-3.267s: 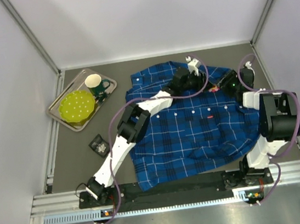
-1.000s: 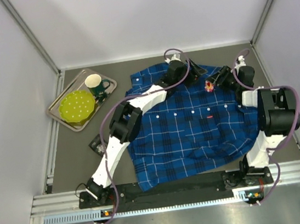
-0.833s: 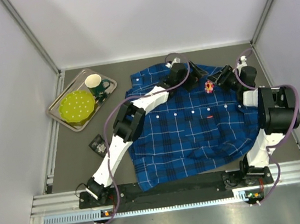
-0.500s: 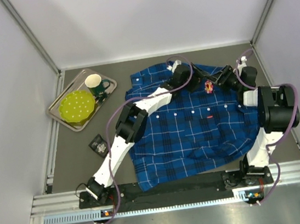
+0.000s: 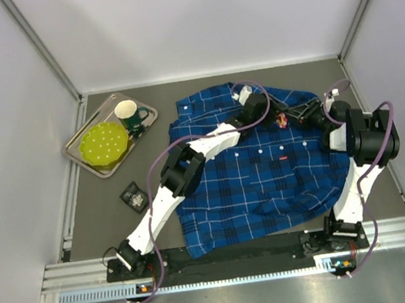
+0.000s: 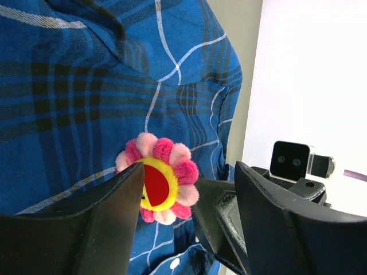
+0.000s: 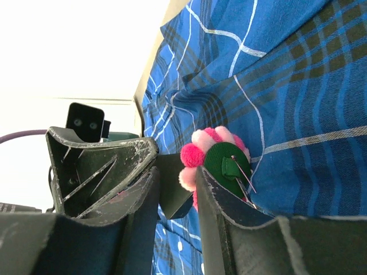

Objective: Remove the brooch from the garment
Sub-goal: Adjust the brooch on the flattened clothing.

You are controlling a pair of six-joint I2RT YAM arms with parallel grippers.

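Left jaws gape around the brooch (image 6: 157, 186) on the garment (image 6: 69, 86); right jaws' grip unclear; red tag (image 5: 284, 158) illegible.

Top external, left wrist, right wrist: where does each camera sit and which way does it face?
Top external: above and behind, looking down at the shirt and brooch; left arm and right arm show whole.
Left wrist: on the left arm, facing the brooch's yellow front; fingers of the left tool frame it.
Right wrist: on the right arm, facing the brooch's green back and pin; fingers of the right tool frame it.
Shared: both wrist views show the brooch from opposite sides.
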